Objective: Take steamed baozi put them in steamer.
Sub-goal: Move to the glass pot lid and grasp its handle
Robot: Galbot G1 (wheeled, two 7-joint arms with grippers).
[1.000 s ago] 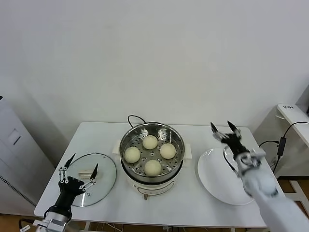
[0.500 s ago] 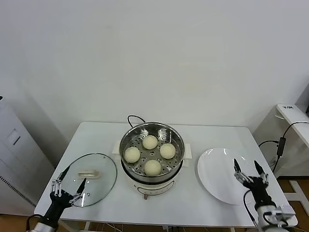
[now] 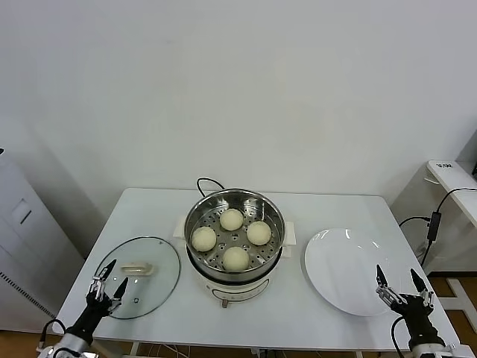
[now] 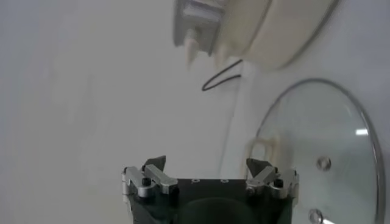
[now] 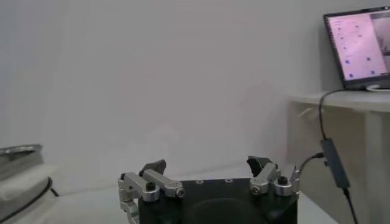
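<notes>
The steamer [image 3: 235, 203], a shiny steel pot with a perforated tray on a white base, stands mid-table. Several pale baozi lie on its tray: one at the back [image 3: 231, 218], one at the left [image 3: 203, 238], one at the right [image 3: 258, 233], one at the front [image 3: 235, 258]. My left gripper [image 3: 106, 286] is open and empty, low at the table's front left edge by the glass lid. My right gripper [image 3: 402, 286] is open and empty, well above the table at the front right, beside the white plate. In the wrist views the left gripper [image 4: 207, 165] and right gripper [image 5: 208, 165] both hold nothing.
A round glass lid [image 3: 153, 287] with a white handle lies flat left of the steamer; it also shows in the left wrist view [image 4: 329, 152]. A bare white plate [image 3: 343, 268] lies right of it. A black cord [image 3: 203, 183] runs behind the pot. A side table with a laptop [image 5: 359, 45] stands right.
Both arms have dropped and pulled back toward the table's front edge. The right gripper left the spot above the plate; the left gripper is still by the lid. The baozi have not moved.
</notes>
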